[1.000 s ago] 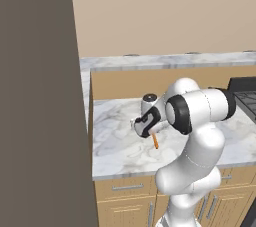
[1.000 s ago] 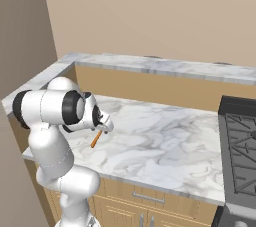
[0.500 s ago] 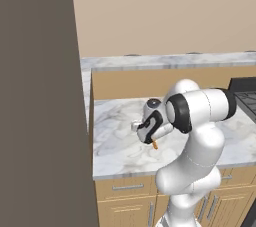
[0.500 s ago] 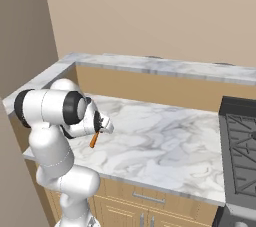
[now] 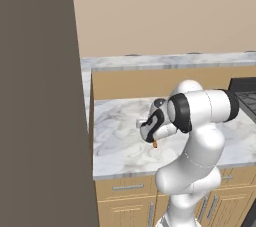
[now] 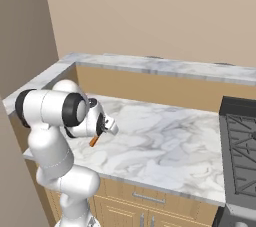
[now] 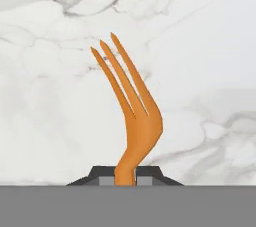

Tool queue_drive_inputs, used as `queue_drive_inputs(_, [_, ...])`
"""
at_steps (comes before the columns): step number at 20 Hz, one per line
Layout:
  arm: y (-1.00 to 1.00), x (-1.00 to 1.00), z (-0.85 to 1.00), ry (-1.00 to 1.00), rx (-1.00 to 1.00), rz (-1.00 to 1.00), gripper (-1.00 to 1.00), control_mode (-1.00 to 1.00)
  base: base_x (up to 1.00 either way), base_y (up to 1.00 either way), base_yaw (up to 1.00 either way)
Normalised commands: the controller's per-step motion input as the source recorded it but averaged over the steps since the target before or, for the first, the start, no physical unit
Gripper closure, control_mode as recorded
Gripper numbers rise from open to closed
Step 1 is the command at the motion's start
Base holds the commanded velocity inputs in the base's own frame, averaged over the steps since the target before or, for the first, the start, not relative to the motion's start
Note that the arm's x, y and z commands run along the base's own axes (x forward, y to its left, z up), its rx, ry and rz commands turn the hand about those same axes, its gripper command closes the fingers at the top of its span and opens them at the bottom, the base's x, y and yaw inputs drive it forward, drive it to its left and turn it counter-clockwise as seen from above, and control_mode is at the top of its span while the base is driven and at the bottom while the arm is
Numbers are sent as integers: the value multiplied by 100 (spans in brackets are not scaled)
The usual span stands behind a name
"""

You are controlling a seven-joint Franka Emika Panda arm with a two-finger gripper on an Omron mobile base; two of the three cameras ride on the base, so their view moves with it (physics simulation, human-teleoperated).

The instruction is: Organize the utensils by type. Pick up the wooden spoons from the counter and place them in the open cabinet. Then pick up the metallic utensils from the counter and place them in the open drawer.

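Here the gripper [image 7: 126, 175] is clamped on the handle of an orange fork [image 7: 134, 112], held over the marbled tabletop [image 5: 120, 141] near its front edge, toward the left end.

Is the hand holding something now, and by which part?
Yes: the hand grips the orange three-tined fork by its handle, just below the head.

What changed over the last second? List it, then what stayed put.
The pincer dropped lower over the orange fork and closed on its handle; in the base views less of the fork sticks out below the hand. The fork kept its place on the counter, and the base has not driven.
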Motion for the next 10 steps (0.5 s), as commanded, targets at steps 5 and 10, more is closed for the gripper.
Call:
queue_drive_inputs(5, [-4, 0, 31, 1, 0, -12, 100, -100, 0, 0, 0])
queue_drive_inputs(10, [-40, -24, 51, 0, 0, -25, 100, -100, 0, 0, 0])
